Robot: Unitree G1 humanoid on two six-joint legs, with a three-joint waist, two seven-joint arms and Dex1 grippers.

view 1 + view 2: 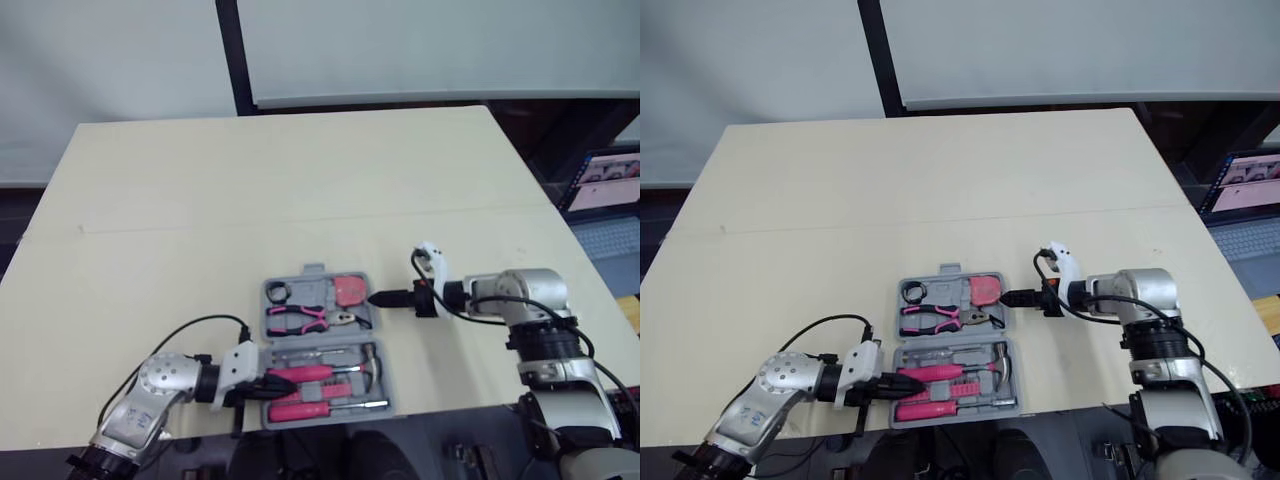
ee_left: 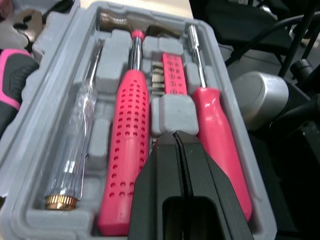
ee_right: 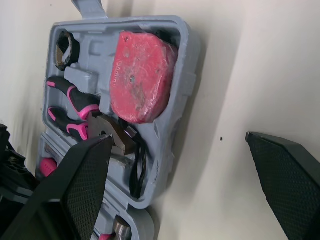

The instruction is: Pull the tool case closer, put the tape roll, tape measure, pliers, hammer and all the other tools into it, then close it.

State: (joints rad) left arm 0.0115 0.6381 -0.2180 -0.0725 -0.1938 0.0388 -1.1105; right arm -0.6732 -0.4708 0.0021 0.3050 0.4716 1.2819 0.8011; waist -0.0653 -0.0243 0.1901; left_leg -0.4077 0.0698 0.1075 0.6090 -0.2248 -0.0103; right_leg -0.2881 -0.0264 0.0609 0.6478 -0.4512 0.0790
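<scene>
Already packed, the grey tool case [image 1: 318,341] lies open near the front edge of the pale table [image 1: 300,180], with the tape roll [image 1: 277,291], pink-handled pliers [image 1: 300,320] and red tape measure [image 1: 349,290] in its far half, and the hammer [image 2: 127,150] and a screwdriver [image 2: 220,135] in its near half. The left gripper [image 1: 268,384], fingers pressed together, points over the near half between the hammer handle and the screwdriver. The right gripper [image 1: 380,298], its fingers [image 3: 85,185] spread wide, sits just beside the case's right wall by the tape measure.
</scene>
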